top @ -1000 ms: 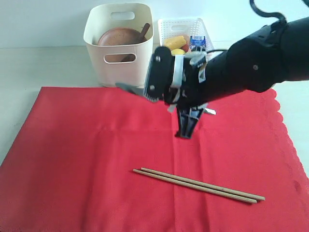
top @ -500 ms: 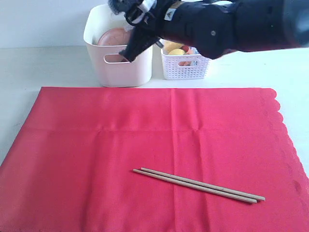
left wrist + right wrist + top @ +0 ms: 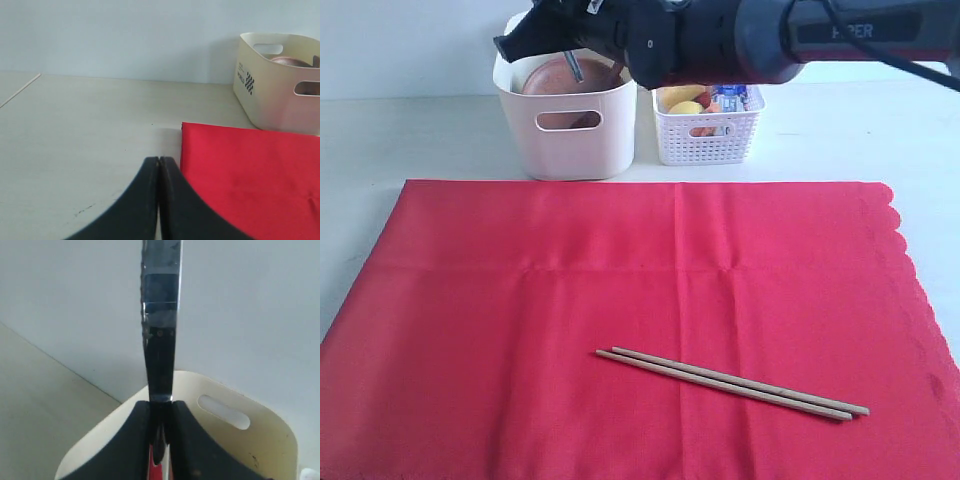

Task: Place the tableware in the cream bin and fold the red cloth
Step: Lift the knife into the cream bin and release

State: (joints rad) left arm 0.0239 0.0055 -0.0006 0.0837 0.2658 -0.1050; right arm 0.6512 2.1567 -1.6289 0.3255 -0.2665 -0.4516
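Steel, so stiff, thin and slick: knife (image 3: pixel 160 315) pinched tight in the right gripper (image 3: pixel 160 402), poking out past the jaws, right above the cream bin (image 3: pixel 565 150) at the bench's back edge. Probably wants releasing low inside, clear of the brown plate (image 3: pixel 555 80). Open room over the rim, white basket (image 3: pixel 705 145) just beside it. Left gripper (image 3: pixel 159 162) pressed together, just off the left edge of the red cloth (image 3: pixel 520 300). Chopsticks (image 3: pixel 730 383) near the cloth's front edge, light and rolly; grab both mid-length.
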